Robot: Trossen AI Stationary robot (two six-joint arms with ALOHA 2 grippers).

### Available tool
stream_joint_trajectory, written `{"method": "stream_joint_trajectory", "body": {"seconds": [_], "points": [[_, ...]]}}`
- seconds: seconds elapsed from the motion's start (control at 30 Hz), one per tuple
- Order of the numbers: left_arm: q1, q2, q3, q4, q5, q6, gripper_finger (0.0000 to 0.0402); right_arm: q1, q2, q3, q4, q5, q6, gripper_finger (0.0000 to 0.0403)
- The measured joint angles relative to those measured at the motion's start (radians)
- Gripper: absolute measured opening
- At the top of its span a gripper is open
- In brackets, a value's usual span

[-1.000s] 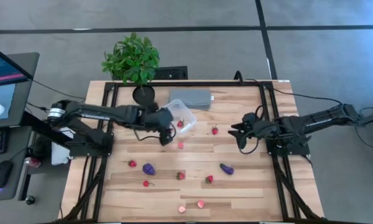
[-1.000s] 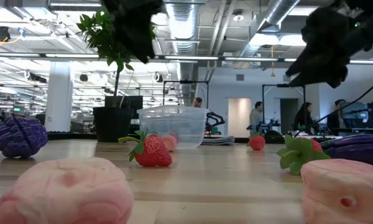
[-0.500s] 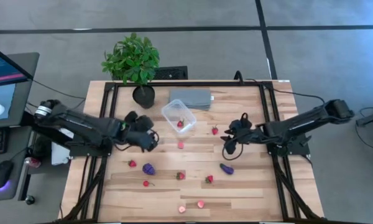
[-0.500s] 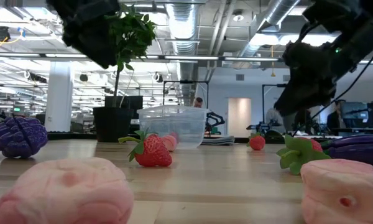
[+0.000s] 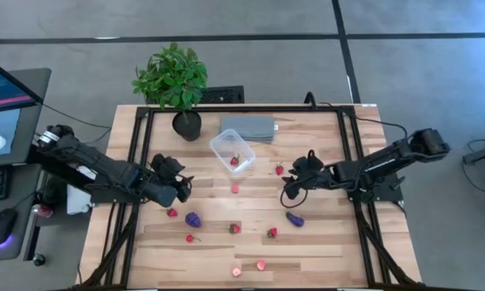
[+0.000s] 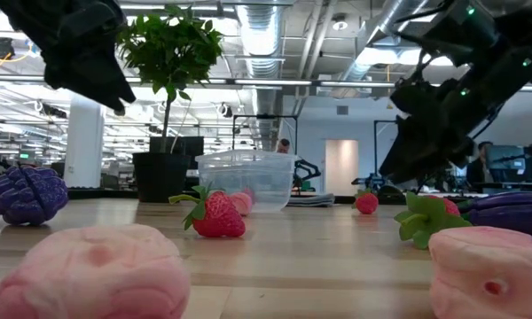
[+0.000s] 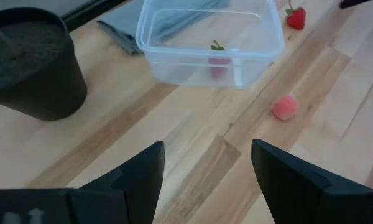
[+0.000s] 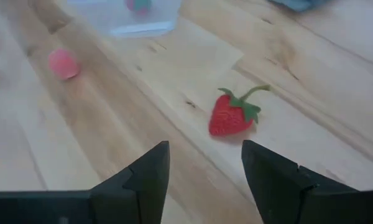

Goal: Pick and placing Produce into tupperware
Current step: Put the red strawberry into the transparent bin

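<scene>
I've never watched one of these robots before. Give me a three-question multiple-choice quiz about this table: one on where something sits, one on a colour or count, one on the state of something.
1. Where is the potted plant?
A. At the table's far edge, beside the grey slab
B. Inside the tupperware
C. At the table's near edge

2. How many fruit pieces lie in the tupperware?
A. None
B. One
C. Five

3. How do the right gripper's fingers stand?
A. Shut on a purple piece
B. Apart, empty, with a strawberry ahead
C. Clamped on the plant pot

Answers:
1. A: the high view shows the plant by the slab at the far edge.
2. B: one red piece shows inside the clear box.
3. B: the right wrist view shows a bare gap between the fingers, the strawberry lying beyond it.
</scene>
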Motion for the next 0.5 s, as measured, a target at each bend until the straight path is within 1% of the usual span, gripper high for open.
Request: {"method": "stream_joint_trajectory", "body": {"seconds": [0.13, 0.27, 0.37, 0.5], "points": [[-0.007, -0.002, -0.006, -0.010, -0.003, -0.014, 0.0231, -0.027, 0.011, 0.000, -0.002, -0.002, 0.117, 0.0254], [-0.008, -0.002, -0.006, -0.009, -0.014, -0.013, 0.0231, -0.067, 0.010, 0.005, -0.006, -0.038, 0.240, 0.0260], [-0.008, -0.002, -0.006, -0.009, -0.017, -0.013, 0.0231, -0.094, 0.010, 0.022, -0.013, -0.083, 0.246, 0.0260], [-0.008, -0.002, -0.006, -0.009, -0.018, -0.013, 0.0231, -0.117, 0.010, 0.064, -0.083, -0.086, 0.239, 0.0260]]}}
